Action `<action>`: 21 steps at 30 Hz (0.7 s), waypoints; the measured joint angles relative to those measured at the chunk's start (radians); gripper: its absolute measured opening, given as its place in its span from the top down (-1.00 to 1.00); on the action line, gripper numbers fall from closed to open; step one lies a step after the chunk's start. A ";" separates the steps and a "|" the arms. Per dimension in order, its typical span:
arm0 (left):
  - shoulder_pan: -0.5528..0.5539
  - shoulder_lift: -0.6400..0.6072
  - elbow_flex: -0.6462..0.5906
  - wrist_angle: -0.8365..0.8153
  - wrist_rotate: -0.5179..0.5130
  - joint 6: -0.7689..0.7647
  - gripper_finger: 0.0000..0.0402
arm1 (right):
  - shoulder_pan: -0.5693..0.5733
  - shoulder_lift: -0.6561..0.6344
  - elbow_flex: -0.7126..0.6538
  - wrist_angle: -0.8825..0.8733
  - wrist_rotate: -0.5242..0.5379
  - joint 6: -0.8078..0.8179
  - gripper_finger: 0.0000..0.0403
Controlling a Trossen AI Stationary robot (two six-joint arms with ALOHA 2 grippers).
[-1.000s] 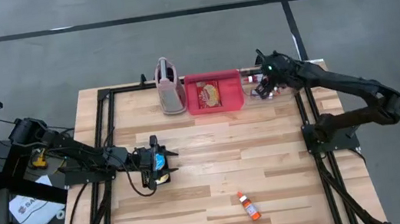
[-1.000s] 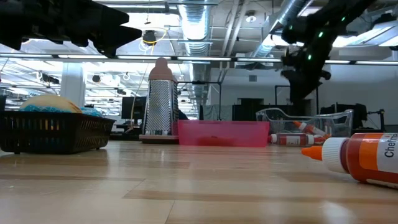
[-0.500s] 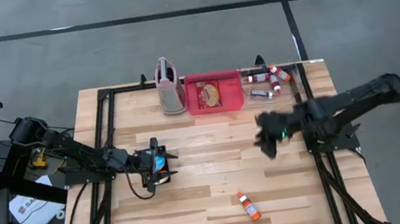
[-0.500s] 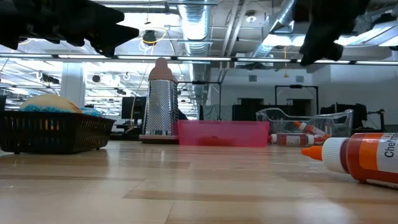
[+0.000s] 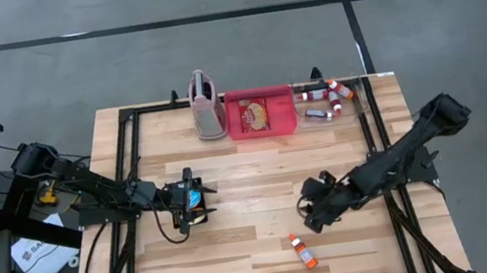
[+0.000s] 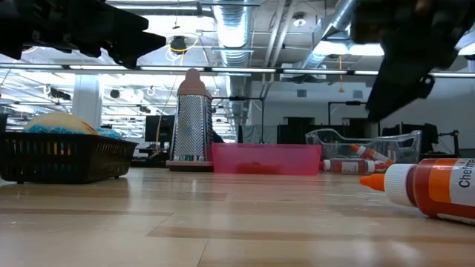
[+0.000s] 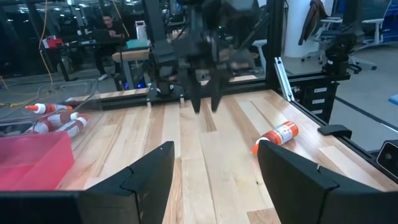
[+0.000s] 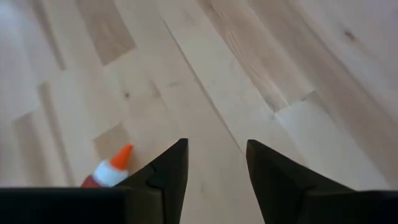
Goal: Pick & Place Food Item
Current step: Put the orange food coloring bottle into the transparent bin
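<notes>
— Two arms over the table (image 5: 260, 186), and only one looks busy. Where's the right gripper (image 5: 314, 218)?

— Low over the bare wood, toward the front edge and a bit right of the middle. Its fingers (image 8: 166, 171) are parted with nothing between them, just planks showing through the gap.

— And the sauce bottle (image 5: 302, 251)?

— Lying on its side near the front edge, just beside that gripper and not touching it. Orange cap, white neck, orange label. From the right wrist camera you catch only its tip (image 8: 112, 168) next to one finger.

— What about the left gripper (image 5: 185, 207)?

— Hanging over the left half of the table, above a small black basket (image 6: 63, 158) with something yellow and blue in it. Its fingers (image 7: 148, 174) stand apart, empty.

— Anything along the back edge?

— A metal grater (image 5: 206, 106) with a pink handle, then a red bin (image 5: 260, 113) with what may be a packet of food inside, hard to make out from up here. Beside that, toward the back right corner, a clear tray (image 5: 363, 102) holding more little bottles (image 5: 322, 102).

— So the bottle on the wood isn't held?

— No, it rests free on the table.
</notes>
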 joint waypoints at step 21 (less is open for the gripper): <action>0.000 -0.001 0.000 0.009 0.000 -0.013 -0.13 | 0.002 0.425 0.512 -0.291 -0.270 0.008 0.04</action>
